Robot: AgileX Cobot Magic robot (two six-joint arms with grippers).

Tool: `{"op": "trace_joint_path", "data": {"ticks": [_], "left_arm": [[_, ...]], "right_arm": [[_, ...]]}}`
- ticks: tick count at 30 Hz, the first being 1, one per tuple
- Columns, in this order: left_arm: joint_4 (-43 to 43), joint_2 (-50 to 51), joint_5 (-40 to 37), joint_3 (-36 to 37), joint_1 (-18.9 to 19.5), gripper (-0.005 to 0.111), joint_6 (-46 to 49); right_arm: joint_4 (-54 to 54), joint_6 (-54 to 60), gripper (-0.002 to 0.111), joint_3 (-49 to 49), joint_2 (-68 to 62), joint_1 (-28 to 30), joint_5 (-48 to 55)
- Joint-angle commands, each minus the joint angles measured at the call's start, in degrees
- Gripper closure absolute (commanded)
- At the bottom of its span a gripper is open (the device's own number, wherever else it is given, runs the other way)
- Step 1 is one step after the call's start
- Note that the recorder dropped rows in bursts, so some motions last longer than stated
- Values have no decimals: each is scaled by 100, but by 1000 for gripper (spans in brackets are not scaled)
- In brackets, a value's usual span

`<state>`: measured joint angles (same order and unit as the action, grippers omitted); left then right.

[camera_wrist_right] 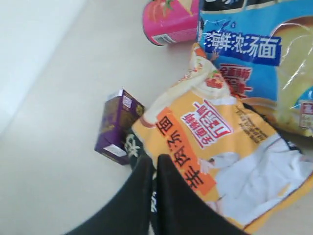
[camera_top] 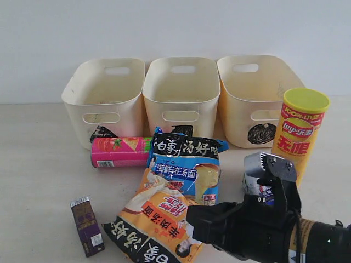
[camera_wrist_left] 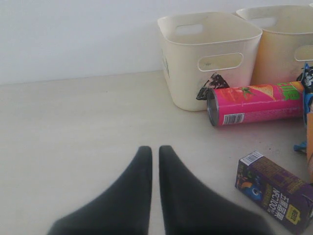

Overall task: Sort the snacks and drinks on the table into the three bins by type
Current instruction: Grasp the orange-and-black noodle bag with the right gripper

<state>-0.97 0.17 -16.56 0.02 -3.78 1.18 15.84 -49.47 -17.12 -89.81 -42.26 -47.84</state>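
Pale beige table point(camera_top: 33, 192), seemingly matte; plain white wall point(camera_top: 175, 27) behind.

— Right arm point(camera_top: 274, 227)?
— Reaching in from the lower right of the exterior view, lying low, pointing leftward.
— Right gripper point(camera_wrist_right: 155, 157)?
— Pressing both black fingers point(camera_wrist_right: 132, 196) together, gripping nothing.
— Left gripper point(camera_wrist_left: 155, 148)?
— Doing likewise: sitting closed tip to tip, showing only a thin slit, holding nothing.

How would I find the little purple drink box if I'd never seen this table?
Start at the leftmost cream bin at the back and come forward past the pink chip tube lying on its side. Further forward, just left of the orange noodle packet, lies the purple carton. It is the only purple thing, and far smaller than the packets and tubes.
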Motion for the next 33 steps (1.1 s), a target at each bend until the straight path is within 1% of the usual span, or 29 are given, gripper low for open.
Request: {"op": "trace_joint_path", "data": {"ticks": [1,3,5,6,9,10,13,17,20,24,28,30,33], "left_arm": [[-5,-17,26,-2,19,102,-31],[-5,-17,26,-2,19,102,-31],[-5,-17,26,-2,19,102,-31],[-5,-17,26,-2,19,102,-31],[-5,-17,26,-2,19,102,-31],[-5,-17,26,-2,19,102,-31],[-5,-17,26,-2,19,102,-31],[-5,-17,26,-2,19,102,-31],[-5,-17,26,-2,19,102,-31],[-5,-17,26,-2,19,102,-31],[-3,-17,26,-2,19,102,-31],[-3,-17,26,-2,19,102,-31],[-3,-17,26,-2,19,102,-31]], "right_arm": [[-71,-799,103,-16,-246,-1,-180],[-272,-968,89,-16,-254,-1,5],[-317,-1007,70,-16,-254,-1,54],[-317,-1020,54,-16,-254,-1,107],[-457,-1020,23,-16,-268,-1,583],[-543,-1020,19,-16,-268,-1,754],[-770,-1032,21,-16,-268,-1,1109],[-947,-1068,21,-16,-272,-1,1123],[-959,-1124,21,-39,-281,-1,1132],[-959,-1132,21,-210,-310,-1,1475],[-959,-1144,21,-441,-609,-1,1581],[-959,-1192,21,-540,-856,-1,1588],[-944,-1206,21,-677,-1115,-1,1300]]}}
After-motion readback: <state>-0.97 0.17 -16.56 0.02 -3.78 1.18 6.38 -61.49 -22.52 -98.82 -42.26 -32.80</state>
